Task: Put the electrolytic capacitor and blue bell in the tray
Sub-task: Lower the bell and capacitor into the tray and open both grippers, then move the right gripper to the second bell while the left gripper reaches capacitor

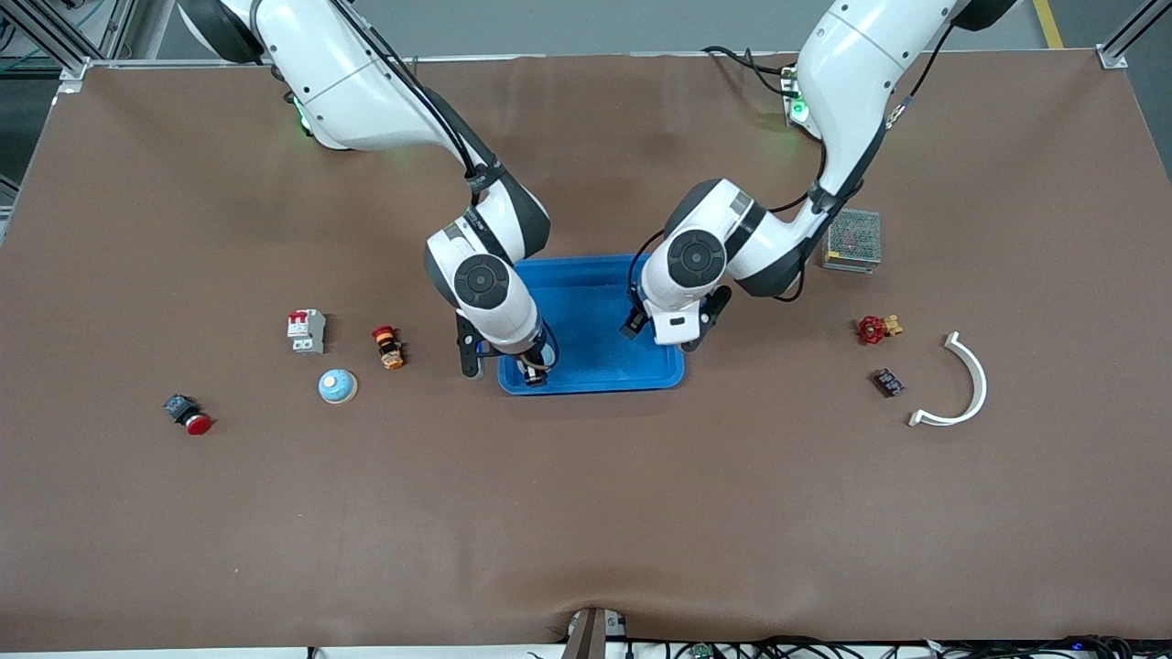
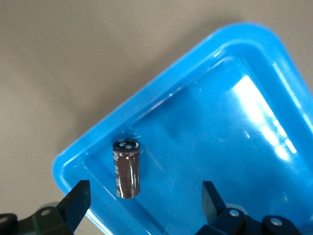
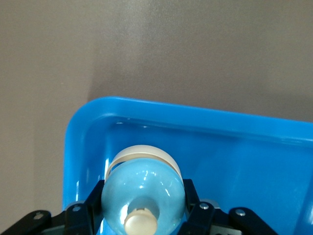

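Brown cloth covers the whole table (image 1: 586, 513), and your two white arms reach down to the middle of it. That is where the blue tray (image 1: 586, 311) sits.

Look at your left gripper (image 1: 670, 337) first. It hangs over the end of the tray toward the left arm. Its two black fingers (image 2: 78, 198) are wide apart and hold nothing. In the left wrist view, the electrolytic capacitor (image 2: 127, 169) is in the tray (image 2: 171, 83), close to a rounded corner. It is a small dark brown can, and no finger touches it.

Now look at your right gripper (image 1: 534, 366). It is over the tray corner nearer the camera, at the right arm's end. Its fingers are squeezed onto a blue bell (image 3: 144, 181). The bell's cream button points up at the right wrist camera, and the tray's rim (image 3: 146, 105) is just beside it.

You can see a second blue bell (image 1: 337, 385) on the cloth, toward the right arm's end. Near it are a white circuit breaker (image 1: 306, 329), an orange push button (image 1: 388, 348) and a red push button (image 1: 188, 415).

Toward the left arm's end are a metal mesh box (image 1: 852, 240), a red valve handle (image 1: 877, 329), a small dark part (image 1: 888, 382) and a white curved piece (image 1: 961, 384).
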Controlling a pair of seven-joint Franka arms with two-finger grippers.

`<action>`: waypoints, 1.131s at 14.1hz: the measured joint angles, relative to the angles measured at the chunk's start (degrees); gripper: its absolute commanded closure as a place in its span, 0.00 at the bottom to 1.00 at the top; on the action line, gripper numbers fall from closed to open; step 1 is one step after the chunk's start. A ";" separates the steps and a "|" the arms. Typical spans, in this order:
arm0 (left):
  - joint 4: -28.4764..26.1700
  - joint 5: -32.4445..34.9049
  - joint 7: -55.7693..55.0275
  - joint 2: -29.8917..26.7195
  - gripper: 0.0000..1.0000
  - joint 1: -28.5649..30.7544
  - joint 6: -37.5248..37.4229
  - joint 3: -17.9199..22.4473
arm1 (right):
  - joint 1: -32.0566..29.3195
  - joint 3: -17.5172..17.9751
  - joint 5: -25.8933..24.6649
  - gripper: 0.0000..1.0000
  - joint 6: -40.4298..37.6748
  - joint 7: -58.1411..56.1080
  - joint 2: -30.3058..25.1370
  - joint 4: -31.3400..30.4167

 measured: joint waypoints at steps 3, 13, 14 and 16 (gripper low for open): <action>0.00 3.51 -0.04 -2.73 0.00 1.54 -5.15 1.87 | 0.00 0.00 -0.43 0.91 0.20 0.01 0.89 0.00; -2.41 13.07 17.20 -3.72 0.00 20.27 -10.39 2.40 | -0.46 0.34 -0.46 0.00 -22.11 -9.92 0.38 12.36; -2.63 13.08 19.51 -3.72 0.00 21.74 -10.39 2.42 | -1.27 0.30 0.48 0.00 -27.71 -15.65 0.03 15.30; -2.81 13.38 23.91 -3.67 0.00 24.22 -10.39 2.44 | -4.41 0.15 1.11 0.00 -35.86 -30.54 -1.28 18.82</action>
